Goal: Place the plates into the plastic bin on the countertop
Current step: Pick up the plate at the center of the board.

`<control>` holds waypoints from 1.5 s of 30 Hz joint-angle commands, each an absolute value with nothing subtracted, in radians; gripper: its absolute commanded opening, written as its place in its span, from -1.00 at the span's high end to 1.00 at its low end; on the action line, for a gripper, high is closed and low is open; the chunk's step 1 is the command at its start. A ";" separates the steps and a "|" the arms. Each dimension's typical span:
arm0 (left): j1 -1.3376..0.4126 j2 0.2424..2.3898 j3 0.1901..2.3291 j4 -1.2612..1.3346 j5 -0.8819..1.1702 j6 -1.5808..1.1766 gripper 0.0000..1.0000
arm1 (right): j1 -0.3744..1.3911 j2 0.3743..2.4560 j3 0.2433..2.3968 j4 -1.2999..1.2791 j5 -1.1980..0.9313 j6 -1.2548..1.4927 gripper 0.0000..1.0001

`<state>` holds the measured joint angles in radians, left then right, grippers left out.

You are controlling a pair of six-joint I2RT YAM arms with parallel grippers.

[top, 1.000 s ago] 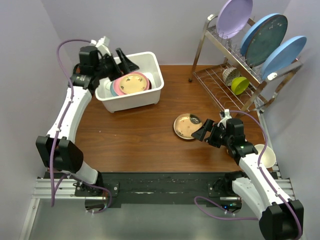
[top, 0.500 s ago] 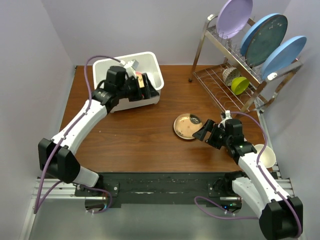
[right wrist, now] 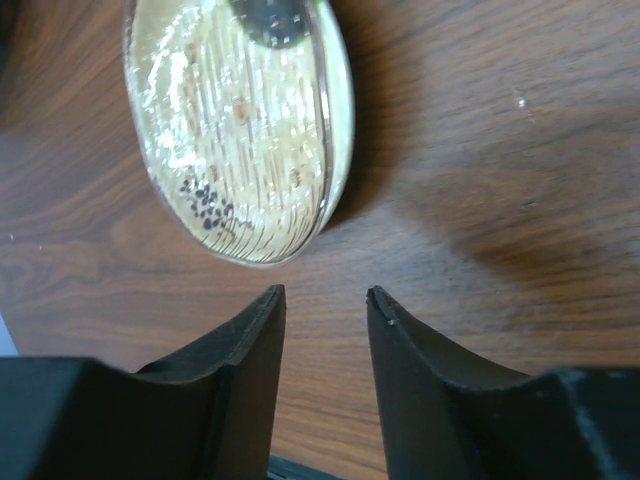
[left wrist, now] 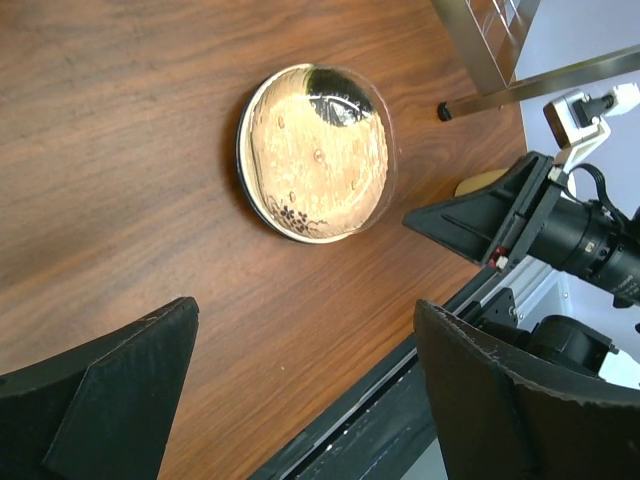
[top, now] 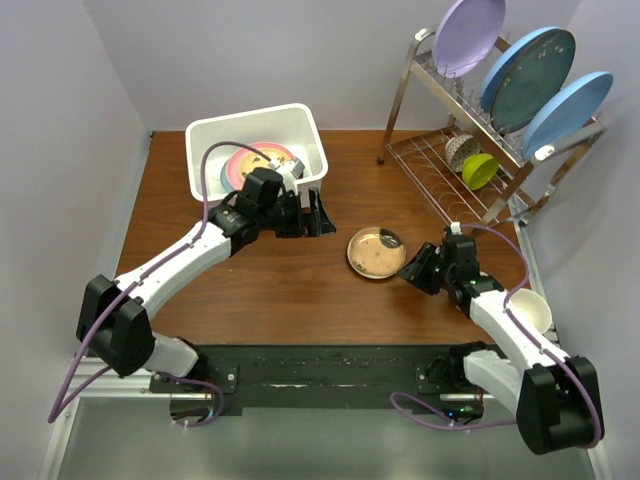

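Observation:
A small tan plate [top: 376, 252] lies flat on the brown countertop [top: 250, 285], right of the middle. It also fills the upper part of the left wrist view as the plate [left wrist: 318, 150] and of the right wrist view as the plate [right wrist: 240, 130]. My right gripper [top: 414, 268] sits just right of it, jaws narrowed but apart, nothing between them [right wrist: 323, 300]. My left gripper [top: 312, 213] hovers left of the plate, wide open and empty [left wrist: 305, 400]. The white plastic bin [top: 305, 125] at the back left holds stacked plates, pink and tan [top: 255, 160] on top.
A chrome wire rack [top: 440, 165] stands at the back right with a lilac plate [top: 470, 35], two blue plates [top: 530, 75], a yellow-green cup [top: 480, 170] and a patterned bowl [top: 458, 150]. A cream cup [top: 530, 312] sits by the right arm.
My left arm has swung from over the bin out to the middle of the table, still open. My right gripper's jaws have narrowed beside the tan plate.

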<state>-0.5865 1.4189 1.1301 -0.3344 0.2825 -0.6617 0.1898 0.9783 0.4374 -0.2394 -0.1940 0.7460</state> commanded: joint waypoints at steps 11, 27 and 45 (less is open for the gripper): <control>-0.598 1.347 1.078 -0.314 0.226 -0.655 -0.86 | 0.193 1.103 0.506 -0.112 -0.133 0.759 0.38; -0.598 1.330 1.025 -0.305 0.233 -0.663 -0.86 | 0.192 1.236 0.551 -0.071 -0.138 0.770 0.95; -0.598 1.347 0.908 -0.206 0.264 -0.690 -0.85 | 0.192 1.078 0.601 -0.164 -0.155 0.759 1.00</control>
